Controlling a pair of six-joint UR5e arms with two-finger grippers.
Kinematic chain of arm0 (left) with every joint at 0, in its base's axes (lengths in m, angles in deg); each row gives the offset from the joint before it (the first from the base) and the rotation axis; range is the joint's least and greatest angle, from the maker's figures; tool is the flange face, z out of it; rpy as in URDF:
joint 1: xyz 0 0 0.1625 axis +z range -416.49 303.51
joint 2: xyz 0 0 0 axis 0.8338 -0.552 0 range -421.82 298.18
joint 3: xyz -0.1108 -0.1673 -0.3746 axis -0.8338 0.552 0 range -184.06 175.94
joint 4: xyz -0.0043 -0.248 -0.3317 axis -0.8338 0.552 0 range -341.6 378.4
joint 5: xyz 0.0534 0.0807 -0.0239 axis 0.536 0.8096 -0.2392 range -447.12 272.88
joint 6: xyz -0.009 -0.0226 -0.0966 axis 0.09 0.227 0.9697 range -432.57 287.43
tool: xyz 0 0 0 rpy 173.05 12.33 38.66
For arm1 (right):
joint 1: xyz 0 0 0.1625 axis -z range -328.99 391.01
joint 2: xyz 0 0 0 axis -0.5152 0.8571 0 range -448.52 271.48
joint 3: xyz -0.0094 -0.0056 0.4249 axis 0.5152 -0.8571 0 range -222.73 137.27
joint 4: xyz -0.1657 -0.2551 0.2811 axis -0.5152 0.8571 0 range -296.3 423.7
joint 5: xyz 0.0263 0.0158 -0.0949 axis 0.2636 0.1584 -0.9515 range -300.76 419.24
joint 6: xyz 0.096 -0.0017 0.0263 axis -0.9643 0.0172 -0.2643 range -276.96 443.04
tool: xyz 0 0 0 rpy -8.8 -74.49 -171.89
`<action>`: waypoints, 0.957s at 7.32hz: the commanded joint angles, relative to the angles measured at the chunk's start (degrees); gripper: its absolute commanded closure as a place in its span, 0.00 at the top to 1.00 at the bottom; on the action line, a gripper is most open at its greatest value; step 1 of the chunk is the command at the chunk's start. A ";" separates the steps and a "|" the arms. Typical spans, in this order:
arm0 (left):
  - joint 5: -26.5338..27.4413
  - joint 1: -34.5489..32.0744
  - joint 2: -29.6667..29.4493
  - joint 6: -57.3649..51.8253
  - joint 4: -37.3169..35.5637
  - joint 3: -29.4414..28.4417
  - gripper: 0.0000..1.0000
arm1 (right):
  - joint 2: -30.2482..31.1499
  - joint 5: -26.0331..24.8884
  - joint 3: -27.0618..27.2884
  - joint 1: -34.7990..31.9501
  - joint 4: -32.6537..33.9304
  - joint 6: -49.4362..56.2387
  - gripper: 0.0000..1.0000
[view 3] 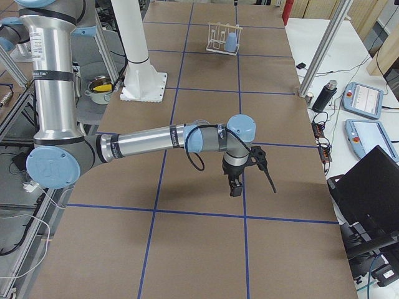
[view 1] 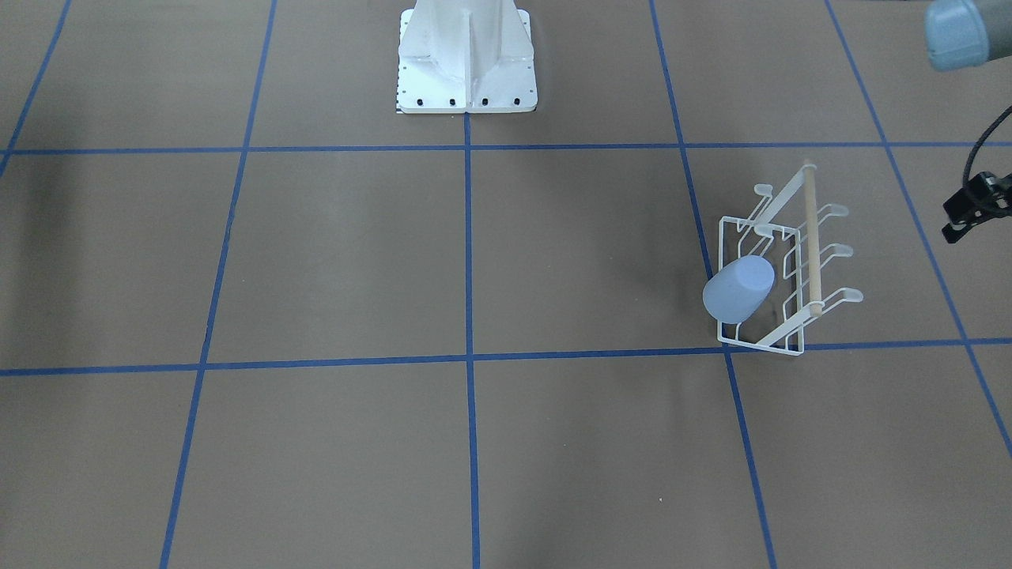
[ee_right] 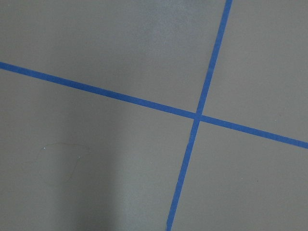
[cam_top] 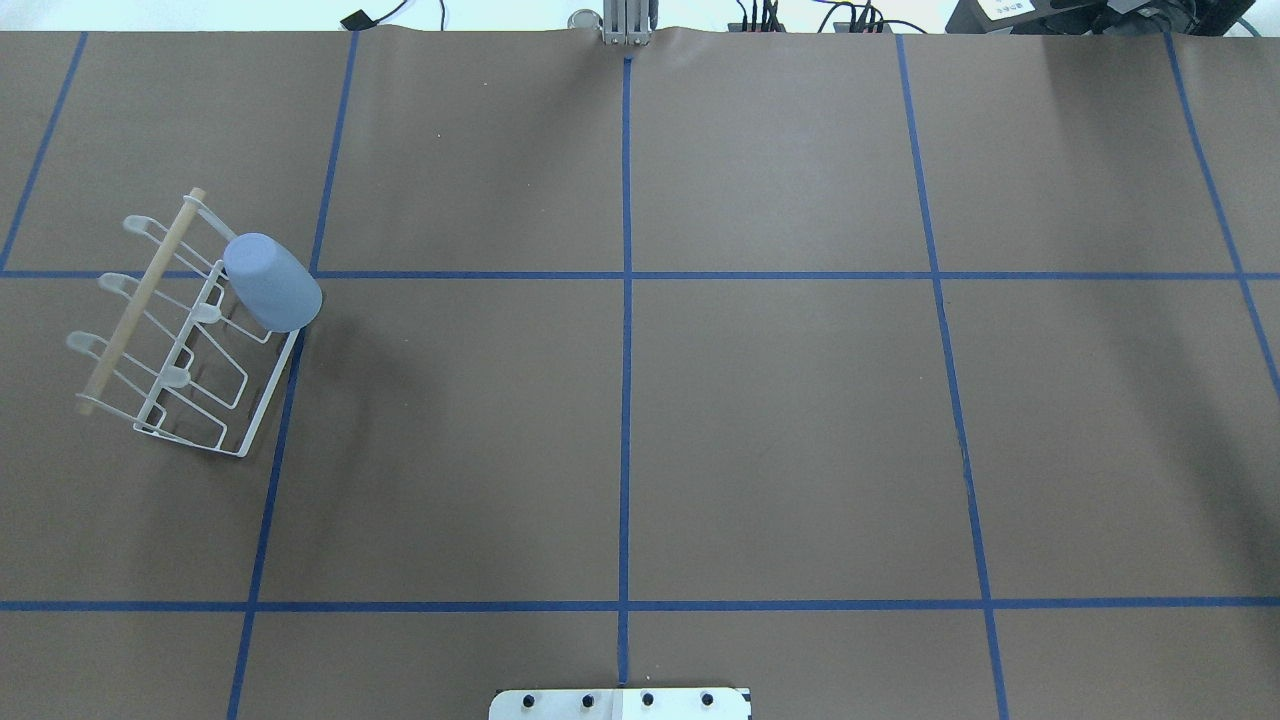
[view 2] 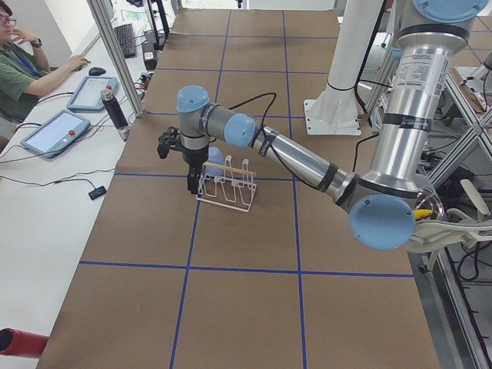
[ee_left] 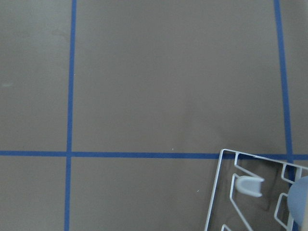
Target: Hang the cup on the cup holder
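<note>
The light blue cup sits mouth-down and tilted over an end prong of the white wire cup holder at the table's left. Both also show in the front view, cup and holder. The left wrist view shows a corner of the holder and the cup's edge. My left gripper points down beside the holder, apart from it; I cannot tell whether it is open. My right gripper hangs over bare table, far from the holder; I cannot tell its state.
The robot's white base stands at the table's middle front. A seated operator, tablets and a metal post line the far edge. The left arm's blue joint shows at the front view's edge.
</note>
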 commanded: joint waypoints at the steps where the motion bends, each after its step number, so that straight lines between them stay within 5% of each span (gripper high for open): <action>1: -3.16 -9.12 2.58 -15.99 0.28 -8.41 0.98 | 1.82 1.29 0.23 -2.42 0.11 0.00 1.00; 7: -3.17 -12.57 8.03 -16.75 2.74 -13.29 0.98 | 3.85 1.74 -0.39 -3.66 0.02 -0.27 1.00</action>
